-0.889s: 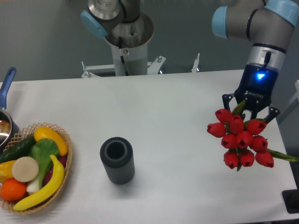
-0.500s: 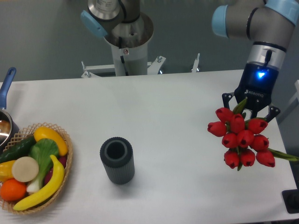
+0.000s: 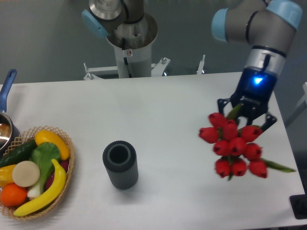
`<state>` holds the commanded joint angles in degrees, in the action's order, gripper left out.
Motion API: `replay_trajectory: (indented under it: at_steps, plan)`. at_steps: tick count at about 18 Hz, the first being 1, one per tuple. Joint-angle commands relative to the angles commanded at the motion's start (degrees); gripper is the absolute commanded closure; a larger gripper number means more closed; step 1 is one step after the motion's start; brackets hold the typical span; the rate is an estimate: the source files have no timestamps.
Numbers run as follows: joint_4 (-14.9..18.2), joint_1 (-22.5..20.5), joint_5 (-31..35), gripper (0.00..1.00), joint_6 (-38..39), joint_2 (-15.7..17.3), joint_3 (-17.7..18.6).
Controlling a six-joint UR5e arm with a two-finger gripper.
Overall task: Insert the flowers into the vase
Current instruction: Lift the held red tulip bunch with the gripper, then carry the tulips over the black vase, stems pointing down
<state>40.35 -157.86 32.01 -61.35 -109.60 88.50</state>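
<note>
The flowers (image 3: pixel 232 146) are a tight bunch of red tulip buds with green leaves, hanging above the right part of the white table. My gripper (image 3: pixel 242 115) is shut on their stems, which the buds mostly hide. One long leaf sticks out to the lower right. The vase (image 3: pixel 120 164) is a dark grey ribbed cylinder standing upright at the table's centre-left, its round mouth open and empty. It stands well to the left of the bunch.
A wicker basket (image 3: pixel 67 165) with banana, orange and other produce sits at the left edge. A pot with a blue handle (image 3: pixel 6 86) is at far left. The shiny metal pedestal (image 3: pixel 129 40) stands behind the table. A dark object (image 3: pixel 300 206) is at the bottom right corner.
My gripper and the flowers have moved left by a small amount, toward the vase. The vase and basket have stayed put.
</note>
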Motion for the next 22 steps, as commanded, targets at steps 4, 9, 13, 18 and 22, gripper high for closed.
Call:
replay_trajectory:
  at_steps: [4, 9, 13, 18, 22]
  plan:
    - [-0.4, 0.6, -11.0, 0.67, -0.4, 0.0, 1.3]
    - [-0.5, 2.2, -21.1, 0.67, -1.4, 0.8, 4.3]
    - [-0.5, 5.8, -24.6, 0.67, -1.4, 0.9, 5.0]
    - [-0.5, 9.0, -25.4, 0.67, -1.4, 1.7, 5.8]
    - [-0.5, 10.3, -25.4, 0.67, -1.4, 3.2, 8.3]
